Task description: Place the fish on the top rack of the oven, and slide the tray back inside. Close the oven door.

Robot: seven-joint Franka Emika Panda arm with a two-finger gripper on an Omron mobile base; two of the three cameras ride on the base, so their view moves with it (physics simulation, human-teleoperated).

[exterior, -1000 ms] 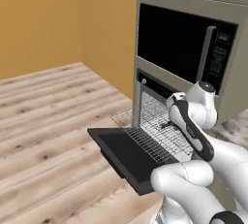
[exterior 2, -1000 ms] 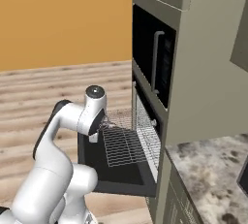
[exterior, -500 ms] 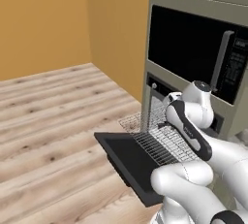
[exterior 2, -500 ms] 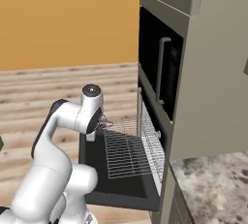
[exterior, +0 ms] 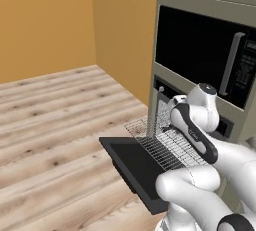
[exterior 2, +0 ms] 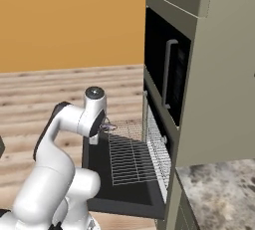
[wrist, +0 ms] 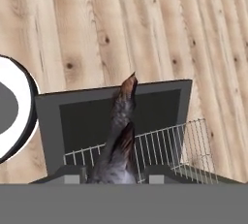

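Observation:
A grey-brown fish (wrist: 120, 136) hangs tail-down from my gripper (wrist: 116, 175), whose jaws are shut on it. Below the fish lie the pulled-out top rack (wrist: 167, 145), a silver wire grid, and the oven door (wrist: 82, 116), a black panel folded down flat. In the right base view my gripper (exterior 2: 103, 124) holds the fish (exterior 2: 108, 126) above the rack's (exterior 2: 130, 157) outer left corner, over the open door (exterior 2: 124, 196). The rack (exterior: 162, 145) sticks out of the oven (exterior: 167, 86) over the door (exterior: 132, 167); my arm covers part of it.
A black microwave (exterior: 200, 50) with a grey vertical handle sits in the olive-grey cabinetry above the oven. Wood floor (exterior: 50, 125) spreads to the left, with an orange wall (exterior: 45, 20) behind. A speckled stone counter (exterior 2: 219, 189) lies at the right.
The whole picture has shifted, so the base has moved and the oven stands differently in both base views. The arm still holds the fish over the pulled-out rack.

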